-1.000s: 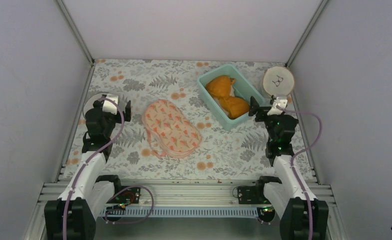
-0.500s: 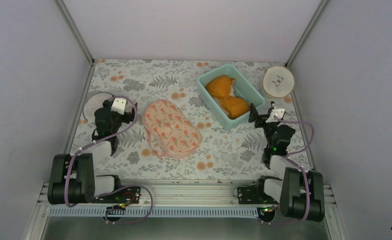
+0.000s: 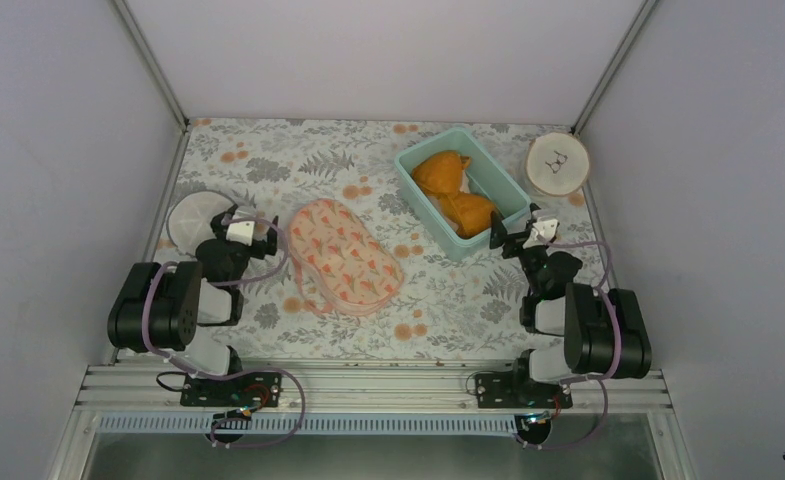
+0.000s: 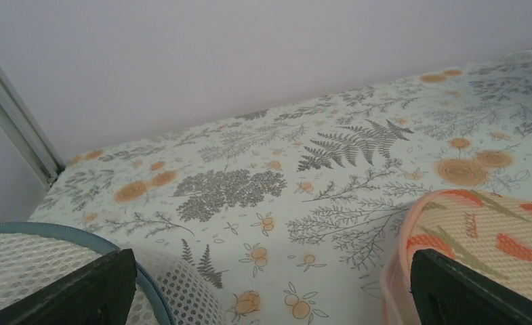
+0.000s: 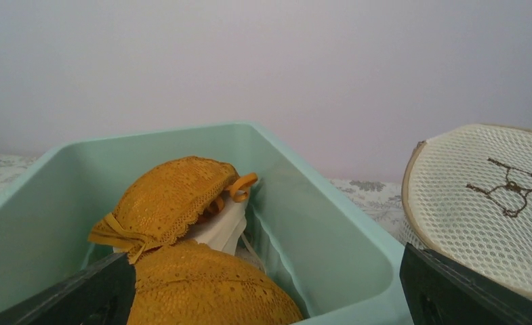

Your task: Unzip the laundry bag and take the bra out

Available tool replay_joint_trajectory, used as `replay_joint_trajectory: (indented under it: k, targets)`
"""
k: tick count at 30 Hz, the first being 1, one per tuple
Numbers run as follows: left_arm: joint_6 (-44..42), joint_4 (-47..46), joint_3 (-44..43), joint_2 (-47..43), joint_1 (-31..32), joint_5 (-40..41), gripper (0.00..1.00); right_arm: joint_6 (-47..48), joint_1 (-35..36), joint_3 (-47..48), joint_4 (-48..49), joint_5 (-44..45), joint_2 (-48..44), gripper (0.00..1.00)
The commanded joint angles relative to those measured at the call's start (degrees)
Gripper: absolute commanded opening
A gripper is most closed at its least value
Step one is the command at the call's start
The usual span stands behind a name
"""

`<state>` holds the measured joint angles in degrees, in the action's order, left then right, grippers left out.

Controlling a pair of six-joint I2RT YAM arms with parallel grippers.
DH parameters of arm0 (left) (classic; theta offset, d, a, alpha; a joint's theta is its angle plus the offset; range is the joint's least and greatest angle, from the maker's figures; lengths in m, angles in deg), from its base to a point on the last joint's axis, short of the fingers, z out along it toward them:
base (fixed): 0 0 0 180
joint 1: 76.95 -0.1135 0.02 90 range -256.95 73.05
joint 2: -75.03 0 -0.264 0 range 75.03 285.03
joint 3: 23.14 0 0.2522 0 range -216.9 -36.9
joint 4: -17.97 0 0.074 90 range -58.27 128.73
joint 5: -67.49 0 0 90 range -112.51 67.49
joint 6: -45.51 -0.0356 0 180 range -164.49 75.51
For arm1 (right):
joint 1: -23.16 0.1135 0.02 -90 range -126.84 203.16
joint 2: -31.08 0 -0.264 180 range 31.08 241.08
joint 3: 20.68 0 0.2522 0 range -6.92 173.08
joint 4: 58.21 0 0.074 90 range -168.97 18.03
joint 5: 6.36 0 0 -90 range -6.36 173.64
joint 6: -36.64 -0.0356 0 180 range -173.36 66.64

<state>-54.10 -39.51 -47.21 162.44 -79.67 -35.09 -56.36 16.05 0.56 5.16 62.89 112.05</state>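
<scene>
The oval peach-pink mesh laundry bag with orange leaf print (image 3: 343, 255) lies flat on the table, left of centre, and neither claw touches it. From above its two halves sit together. The zipper is too small for me to read. My left wrist camera catches only its rounded end (image 4: 486, 250) at the lower right.

The bright orange padded lace bra (image 3: 455, 195) is not in that bag. It sits well to the right, in a rectangular mint-green plastic bin (image 3: 513, 185), cups piled one on the other with something white between them. My right wrist camera looks straight into the bin (image 5: 317, 237) at the bra (image 5: 181, 196).

My left gripper (image 3: 264, 238) hovers low just left of the bag with its fingers spread wide and nothing between them. My right gripper (image 3: 503, 232) is at the bin's near corner, also spread wide and holding nothing.

A round white mesh drum (image 3: 193, 213) lies beside the left claw. A round beige mesh disc with a stitched bra emblem (image 3: 558, 163) leans near the far right corner. A fern-and-flower cloth (image 3: 268, 165) covers the table.
</scene>
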Motion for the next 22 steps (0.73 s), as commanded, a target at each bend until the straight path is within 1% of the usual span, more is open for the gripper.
replay_joint_trajectory:
  k: [1,3,4,7,22]
  targets:
    - [0.32,-9.17,1.64,0.98,0.23,-3.07,1.00,3.05,0.96,-0.72,5.88,-0.62,3.47,1.00]
    - [-0.26,-9.64,1.47,1.52,0.26,-4.65,1.00,2.44,0.99,-0.84,8.87,-0.71,5.49,1.00]
    - [-0.20,-10.17,1.06,2.09,0.26,-4.93,1.00,2.49,0.98,-0.66,8.17,-0.69,5.45,1.00]
    - [-0.13,-6.18,-0.60,1.63,0.17,-4.71,1.00,2.64,0.99,-0.11,6.34,-0.13,5.02,1.00]
    - [0.16,-6.46,-0.68,1.95,0.17,-4.13,1.00,2.11,0.96,0.82,4.97,0.75,5.26,1.00]
